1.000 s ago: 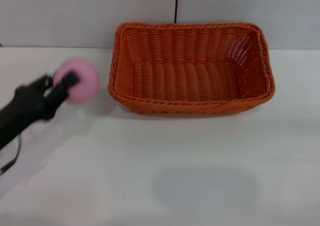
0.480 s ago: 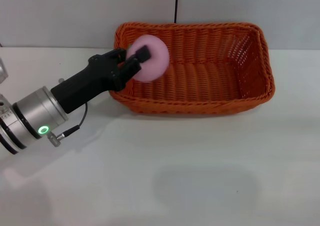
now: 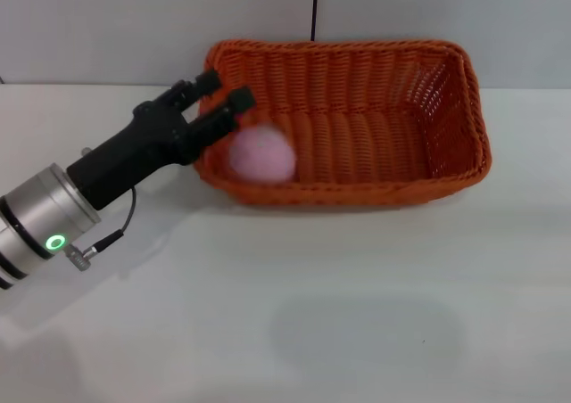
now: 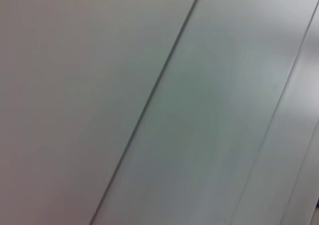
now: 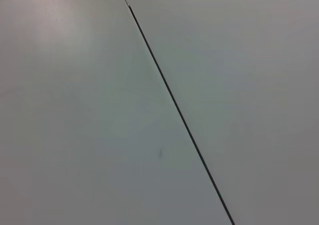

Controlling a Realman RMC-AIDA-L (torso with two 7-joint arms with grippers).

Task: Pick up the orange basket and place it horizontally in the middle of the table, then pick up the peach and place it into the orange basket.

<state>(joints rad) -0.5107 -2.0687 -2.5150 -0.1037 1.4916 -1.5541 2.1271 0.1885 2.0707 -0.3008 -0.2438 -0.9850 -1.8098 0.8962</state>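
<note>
White smooth table point(image 3: 357, 314) carries the orange woven basket point(image 3: 446, 167) lengthwise near its far edge; the small pink peach point(image 3: 260, 154) lies inside, left end. My left gripper point(image 3: 221, 101) hangs spread and empty above that rim, so I judge it released.

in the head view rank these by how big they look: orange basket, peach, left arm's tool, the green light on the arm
1. orange basket, widest by far.
2. left tool, open over the basket's left rim; it looks clearly bigger than the peach.
3. peach, lying inside the basket.
4. green light, smallest.
</note>
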